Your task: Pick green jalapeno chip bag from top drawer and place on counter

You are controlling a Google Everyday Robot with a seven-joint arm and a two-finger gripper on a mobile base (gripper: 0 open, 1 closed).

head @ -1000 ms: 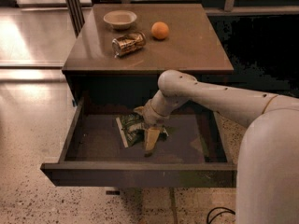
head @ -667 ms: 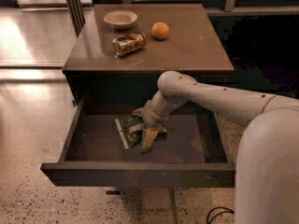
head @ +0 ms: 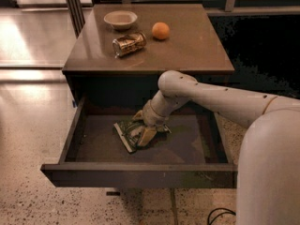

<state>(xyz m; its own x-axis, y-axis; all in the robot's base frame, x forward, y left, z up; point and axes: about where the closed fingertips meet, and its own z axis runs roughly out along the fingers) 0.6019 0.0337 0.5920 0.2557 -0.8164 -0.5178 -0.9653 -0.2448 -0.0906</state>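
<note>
The top drawer (head: 140, 175) of the dark table is pulled out wide. The green jalapeno chip bag (head: 126, 132) lies crumpled and flat on the drawer floor, left of centre. My gripper (head: 142, 127) reaches down into the drawer from the right and sits on the bag's right part, covering it. The white arm (head: 211, 97) crosses over the drawer's right half. The glossy brown counter (head: 187, 46) is above the drawer, behind the gripper.
On the counter stand a small pale bowl (head: 120, 18), a crushed gold-brown can (head: 128, 43) and an orange (head: 160, 30), the bowl and can left of centre, the orange just right of it. The robot's white body (head: 269, 168) fills the lower right. Speckled floor lies to the left.
The gripper has shifted slightly left and settled closer onto the bag. The bag has shifted and turned slightly; the drawer and the things on the counter have stayed put.
</note>
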